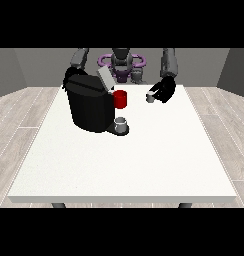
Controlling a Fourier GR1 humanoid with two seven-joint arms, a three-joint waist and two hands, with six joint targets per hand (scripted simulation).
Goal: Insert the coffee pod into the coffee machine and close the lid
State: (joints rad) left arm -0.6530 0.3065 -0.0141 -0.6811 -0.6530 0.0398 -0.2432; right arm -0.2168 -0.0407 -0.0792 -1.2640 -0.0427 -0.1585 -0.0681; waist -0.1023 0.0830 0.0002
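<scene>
Coffee machine (89,107) stands on the white surface (124,165), lid (105,79) raised — a grey cup (122,124) on its tray. Hand at the view's right (164,90) is curled round the coffee pod (150,98), held just above the surface, right of the machine. Hand at the view's left (71,75) sits behind the machine — fingers indiscernible.

No text, label, brand, number or sign can be read anywhere here. The black box-shaped coffee machine (89,107) shows plain dark faces, and its raised grey lid (105,79) carries no marking. The red cylindrical cup (120,99), the small grey cup (122,123) and the large white table (124,160) are all bare of lettering.
</scene>
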